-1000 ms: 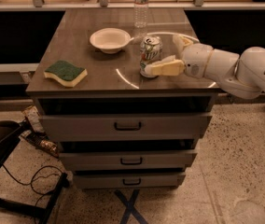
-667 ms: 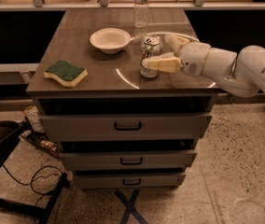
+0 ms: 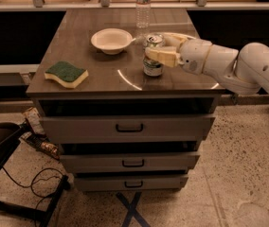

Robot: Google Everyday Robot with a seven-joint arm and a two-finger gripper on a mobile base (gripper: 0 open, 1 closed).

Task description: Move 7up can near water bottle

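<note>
1. Jaws of the white gripper point(image 3: 156, 47) are closing around the small silver-and-green 7up can point(image 3: 152, 66) at mid-height, probably to carry it upright.
2. That can sits mid-right on the grey-brown tabletop point(image 3: 101, 82); the tall clear plastic water bottle point(image 3: 143, 8) stands apart, at the back edge.

No readable wording, brand or number anywhere in view. On the can point(image 3: 152, 69), just right of the frame's centre, only a green lower band and a few blurred marks above it, not legible as letters. On the bottle point(image 3: 143, 6), at top centre, a pale label band with print too small to make out. Around the can's middle, reaching in from the right of the frame, the gripper point(image 3: 156, 46), closing on the can front and back, plain cream and without any marking.
</note>
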